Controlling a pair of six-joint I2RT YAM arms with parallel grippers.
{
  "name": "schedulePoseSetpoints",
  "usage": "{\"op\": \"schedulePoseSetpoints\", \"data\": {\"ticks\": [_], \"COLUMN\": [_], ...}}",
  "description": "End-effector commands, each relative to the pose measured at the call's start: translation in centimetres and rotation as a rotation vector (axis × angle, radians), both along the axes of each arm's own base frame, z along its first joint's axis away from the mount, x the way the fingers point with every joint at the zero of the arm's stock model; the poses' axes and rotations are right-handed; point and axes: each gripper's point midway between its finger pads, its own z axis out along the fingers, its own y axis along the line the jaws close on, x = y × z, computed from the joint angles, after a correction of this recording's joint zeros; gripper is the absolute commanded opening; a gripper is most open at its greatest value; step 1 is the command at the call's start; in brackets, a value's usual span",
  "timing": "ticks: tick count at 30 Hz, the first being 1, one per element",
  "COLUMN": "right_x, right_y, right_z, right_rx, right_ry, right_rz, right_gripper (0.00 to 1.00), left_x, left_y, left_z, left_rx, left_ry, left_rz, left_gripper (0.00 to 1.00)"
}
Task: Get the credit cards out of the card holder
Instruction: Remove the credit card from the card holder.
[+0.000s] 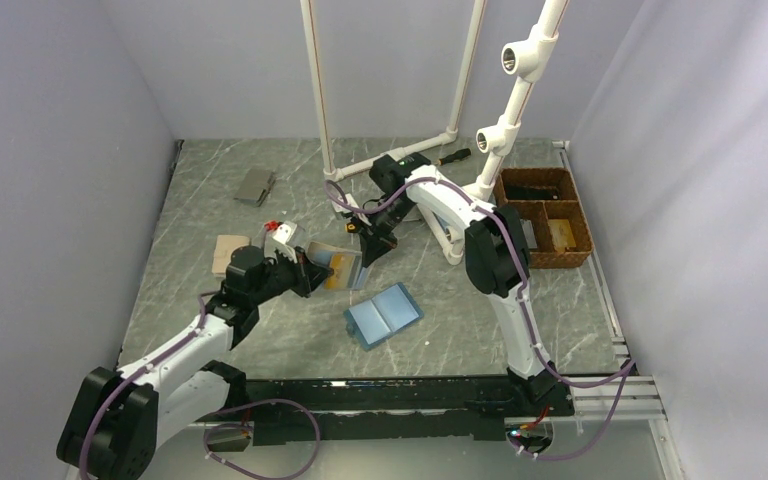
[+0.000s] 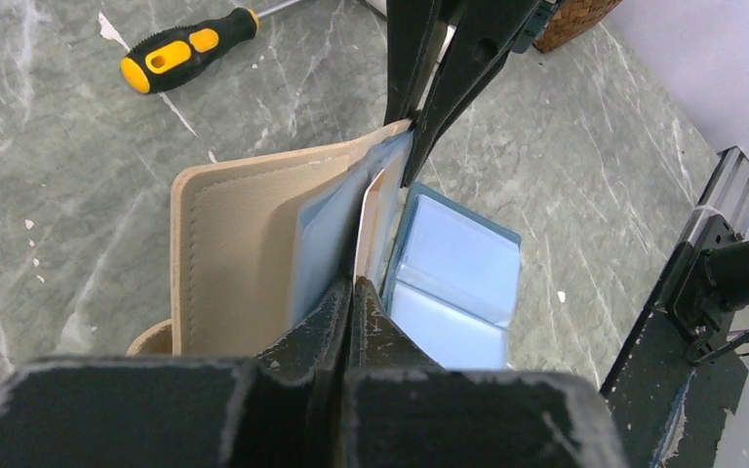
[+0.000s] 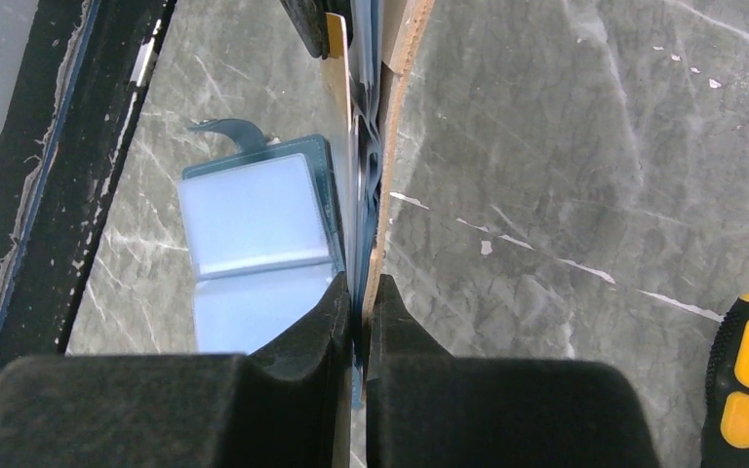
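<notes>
Right gripper pinches the edge of one card holder (image 2: 244,244); left gripper is on a card in it. Near them lie one open light-blue bifold (image 2: 458,283) and one screwdriver (image 2: 187,49), on the grey marbled table (image 2: 59,195).

Nothing readable on my feeds.
I find no legible lettering, brand, number or sign on the card holder (image 2: 244,253), the light-blue bifold (image 1: 383,315) or the screwdriver handle (image 2: 190,49).

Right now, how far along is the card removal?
Done: the card holder is off the table and spread partly open. In hand: the right gripper pinches the edge of it; the left gripper is on a card in it. Remaining: a card edge shows between its panels; no card looks pulled free yet.
</notes>
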Motion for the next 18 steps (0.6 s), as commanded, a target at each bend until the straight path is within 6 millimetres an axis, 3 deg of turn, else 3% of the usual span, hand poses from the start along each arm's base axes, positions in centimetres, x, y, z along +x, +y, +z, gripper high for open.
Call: {"op": "schedulePoseSetpoints", "data": {"ticks": [1,18], "right_x": [0.3,2.2], "right_y": [0.3,1.4], "right_z": [0.8,-3.3], "right_rx": [0.024,-0.103], "right_ry": [-0.006,0.13], "right_rz": [0.002,-0.148], "right_gripper": [0.0,0.0], "left_x": [0.1,-1.2], "left_y": [0.3,4.0], "left_z": [0.4,1.4], "left_rx": [-0.011,-0.037], "left_ry": [-0.018,-0.002], "left_rz": [0.021,0.244], "left_gripper": [0.0,0.0]}}
